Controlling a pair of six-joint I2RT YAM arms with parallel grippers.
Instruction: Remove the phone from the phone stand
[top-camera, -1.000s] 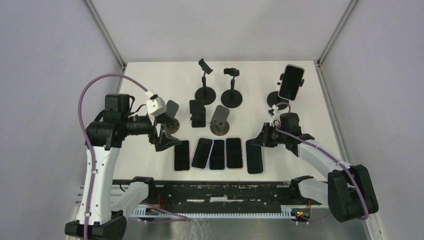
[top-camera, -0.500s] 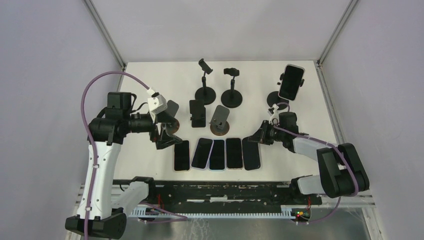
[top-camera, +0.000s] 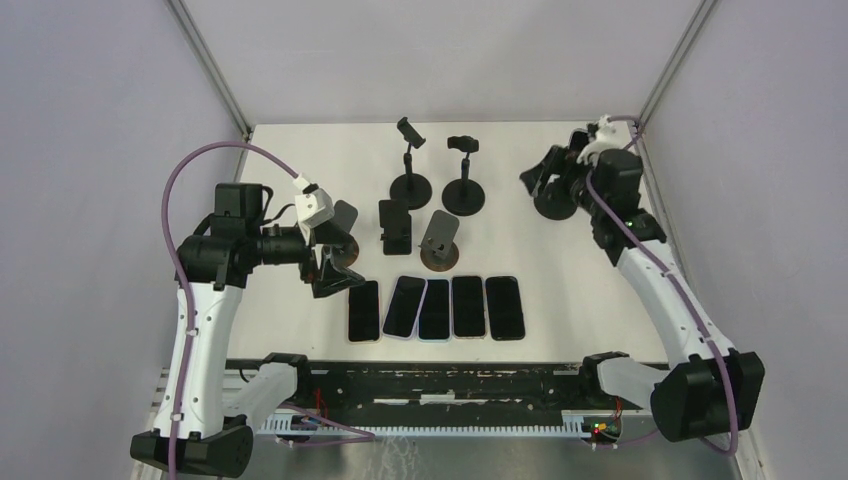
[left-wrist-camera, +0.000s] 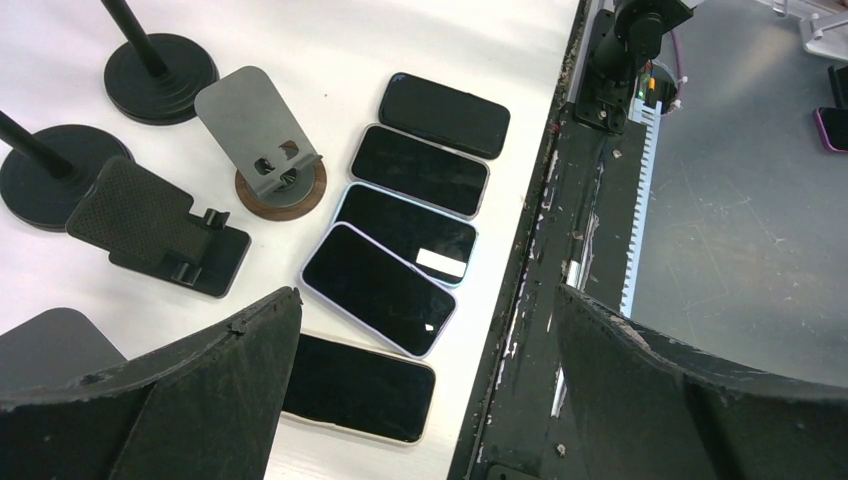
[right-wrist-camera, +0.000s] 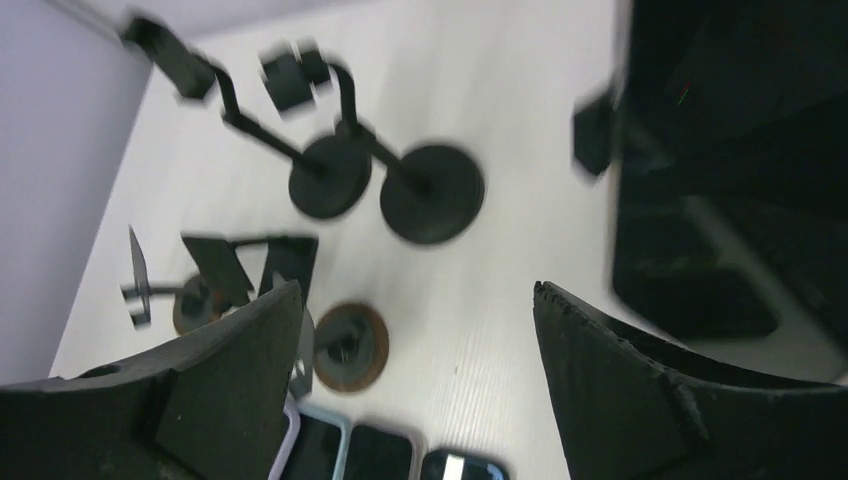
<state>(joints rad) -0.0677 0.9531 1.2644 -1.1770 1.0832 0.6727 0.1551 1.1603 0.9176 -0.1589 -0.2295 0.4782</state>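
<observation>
While right pincer gapes, phone just beside.

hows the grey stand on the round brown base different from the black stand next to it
The grey stand has a smooth plate with cut-outs near its foot; the black stand has a dotted, textured plate. The grey stand sits on a round brown base, the black stand on a rectangular black one with two small hooks at the plate's lower edge. Both hold no phone, and both stand on the white table near the row of phones.
</observation>
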